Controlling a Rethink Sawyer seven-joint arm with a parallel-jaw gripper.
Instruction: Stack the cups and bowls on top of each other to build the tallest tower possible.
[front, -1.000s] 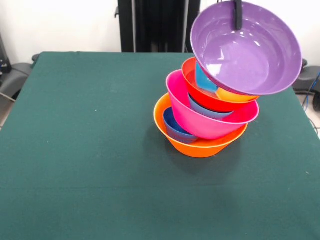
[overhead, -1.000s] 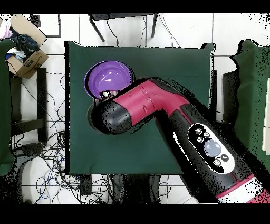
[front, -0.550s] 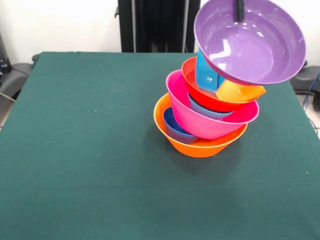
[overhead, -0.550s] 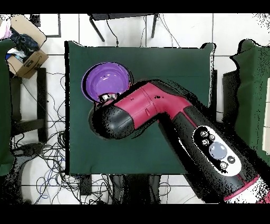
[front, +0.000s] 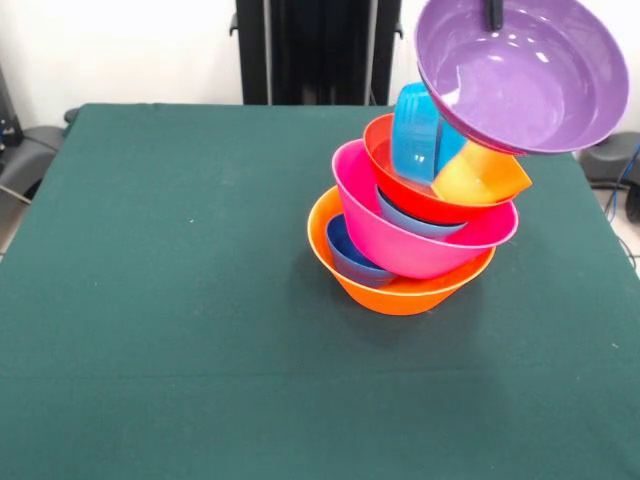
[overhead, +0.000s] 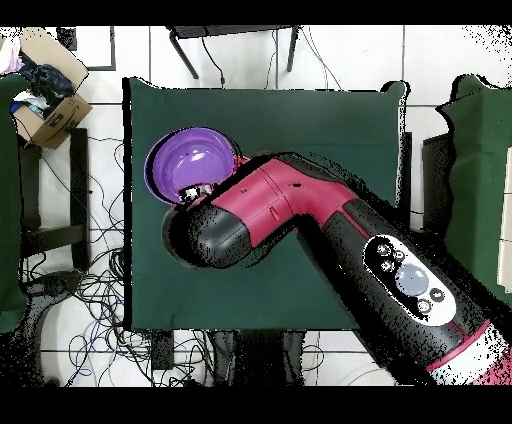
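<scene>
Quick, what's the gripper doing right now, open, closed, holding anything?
Gripper: shut on the rim of the purple bowl, holding it tilted, lifted above the tower.

Broad bare counter (front: 170, 300) open to the left and front of the tower (front: 410, 235), purple bowl (front: 522, 75) tilted above its upper right, blocking descent there, blue cup (front: 418, 132) and yellow cup (front: 478, 175) jutting out beneath

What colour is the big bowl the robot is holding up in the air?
Purple. The bowl, tilted and held by the gripper at its rim, shows best in the front view.
</scene>
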